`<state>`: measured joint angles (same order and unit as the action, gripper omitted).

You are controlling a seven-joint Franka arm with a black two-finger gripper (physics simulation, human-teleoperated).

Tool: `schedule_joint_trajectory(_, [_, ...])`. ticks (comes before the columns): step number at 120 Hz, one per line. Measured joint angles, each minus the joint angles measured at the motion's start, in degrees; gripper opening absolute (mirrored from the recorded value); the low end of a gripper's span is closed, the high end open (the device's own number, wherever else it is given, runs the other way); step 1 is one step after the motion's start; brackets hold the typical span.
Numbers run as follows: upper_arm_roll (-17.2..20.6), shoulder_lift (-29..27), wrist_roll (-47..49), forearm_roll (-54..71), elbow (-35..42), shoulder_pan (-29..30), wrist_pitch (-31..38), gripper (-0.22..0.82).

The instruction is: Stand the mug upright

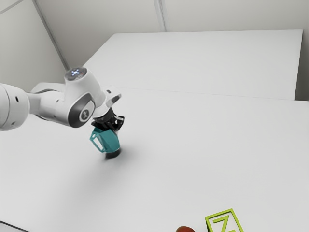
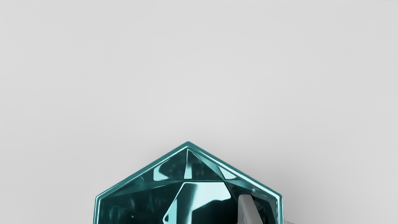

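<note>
In the exterior view my gripper [image 1: 115,129] is at the rim of the teal mug [image 1: 109,140]. The mug's mouth faces up toward the hand, its body leans somewhat, and its handle points to the exterior view's left. A dark patch lies at its lower end; whether the base touches the table I cannot tell. In the wrist view the six-sided mouth of the mug [image 2: 140,174] opens toward the camera. My gripper [image 2: 270,214] is shut on the mug's wall, one grey finger inside the mouth and a sliver of the other outside.
A yellow-green block with a letter Z [image 1: 224,221] lies at the exterior view's bottom, with a red round thing [image 1: 185,229] close beside it. The white table [image 1: 193,145] extends around the mug, and a pale raised panel [image 1: 203,63] stands behind.
</note>
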<state>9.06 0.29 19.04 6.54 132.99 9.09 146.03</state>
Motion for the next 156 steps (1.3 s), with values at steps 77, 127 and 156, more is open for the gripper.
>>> schedule_joint_trajectory(77, [0.0,0.1,6.2,0.1,-0.8,-1.3,1.7,0.43])
schedule_joint_trajectory(127, [0.0,-5.6,5.8,-0.1,-9.4,-1.4,-11.2,0.58])
schedule_joint_trajectory(156, [0.0,-5.3,2.5,0.0,-20.7,-2.7,-25.6,0.6])
